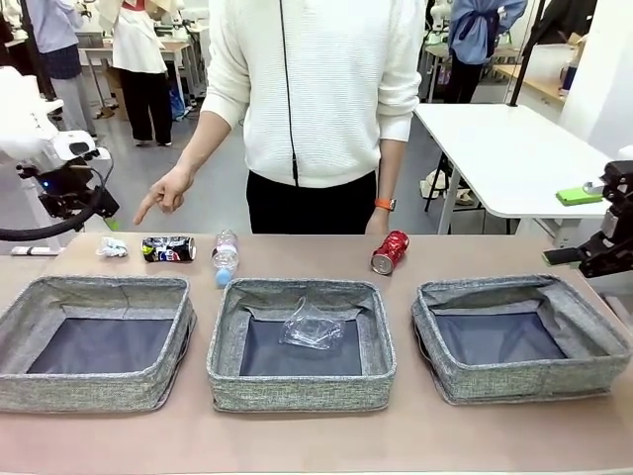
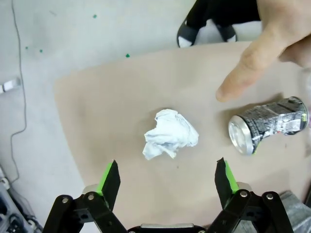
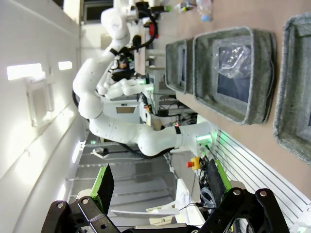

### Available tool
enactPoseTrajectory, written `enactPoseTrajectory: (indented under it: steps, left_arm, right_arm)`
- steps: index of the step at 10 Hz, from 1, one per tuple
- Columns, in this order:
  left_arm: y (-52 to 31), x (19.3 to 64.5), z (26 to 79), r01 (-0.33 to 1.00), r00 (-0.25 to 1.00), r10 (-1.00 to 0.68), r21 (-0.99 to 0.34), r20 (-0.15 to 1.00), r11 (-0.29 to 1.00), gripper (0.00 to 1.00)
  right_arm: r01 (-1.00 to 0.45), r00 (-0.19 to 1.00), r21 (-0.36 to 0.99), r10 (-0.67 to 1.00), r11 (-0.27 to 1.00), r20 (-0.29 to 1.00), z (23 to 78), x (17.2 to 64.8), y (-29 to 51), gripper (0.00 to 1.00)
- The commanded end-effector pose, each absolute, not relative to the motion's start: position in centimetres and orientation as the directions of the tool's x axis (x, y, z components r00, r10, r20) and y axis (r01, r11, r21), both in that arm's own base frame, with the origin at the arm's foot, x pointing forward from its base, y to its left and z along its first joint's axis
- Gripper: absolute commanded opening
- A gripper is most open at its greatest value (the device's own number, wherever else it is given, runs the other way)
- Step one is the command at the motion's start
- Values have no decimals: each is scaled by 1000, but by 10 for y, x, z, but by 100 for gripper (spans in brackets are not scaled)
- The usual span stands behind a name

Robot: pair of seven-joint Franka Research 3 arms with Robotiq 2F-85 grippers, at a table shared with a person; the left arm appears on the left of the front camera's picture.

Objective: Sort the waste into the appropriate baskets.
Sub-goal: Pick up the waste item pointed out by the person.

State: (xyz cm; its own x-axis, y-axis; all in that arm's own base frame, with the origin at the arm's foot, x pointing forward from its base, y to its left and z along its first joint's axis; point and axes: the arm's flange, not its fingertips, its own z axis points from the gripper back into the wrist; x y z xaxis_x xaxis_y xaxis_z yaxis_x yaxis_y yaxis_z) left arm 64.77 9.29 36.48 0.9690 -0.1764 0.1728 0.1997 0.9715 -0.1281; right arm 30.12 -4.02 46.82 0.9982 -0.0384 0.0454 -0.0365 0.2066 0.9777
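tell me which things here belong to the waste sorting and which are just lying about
Job: white paper wad, dark can, bottle, red can, plastic cup, left basket, middle basket, right basket.
Lying about: nothing on the table.

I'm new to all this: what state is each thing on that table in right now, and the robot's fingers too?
White paper wad: crumpled, lying loose.
Dark can: crushed, on its side.
Plastic bottle: capped, lying down.
Red can: crushed, on its side.
Clear plastic cup: crumpled, inside the middle basket.
Left basket: empty.
Right basket: empty.
Left fingers: open, holding nothing.
Right fingers: open, holding nothing.
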Motion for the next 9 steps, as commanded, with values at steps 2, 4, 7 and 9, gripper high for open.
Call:
enactPoseTrajectory:
  steps: [2, 4, 7, 9]
  left_arm:
    - [85, 653, 342, 195, 974, -178, -117, 139, 974, 100]
    - [87, 651, 334, 191, 977, -177, -112, 123, 975, 100]
    - [84, 649, 332, 199, 975, -185, -113, 124, 973, 100]
    - [83, 649, 332, 200, 974, -186, -102, 130, 974, 100]
  right_arm:
    - [-20, 998, 982, -49, 188, 30, 474, 301, -38, 100]
    - [-20, 998, 982, -49, 188, 30, 474, 301, -38, 100]
    - [-20, 998, 982, -49, 188, 30, 474, 301, -38, 100]
    - [-20, 998, 982, -49, 188, 30, 474, 301, -38, 100]
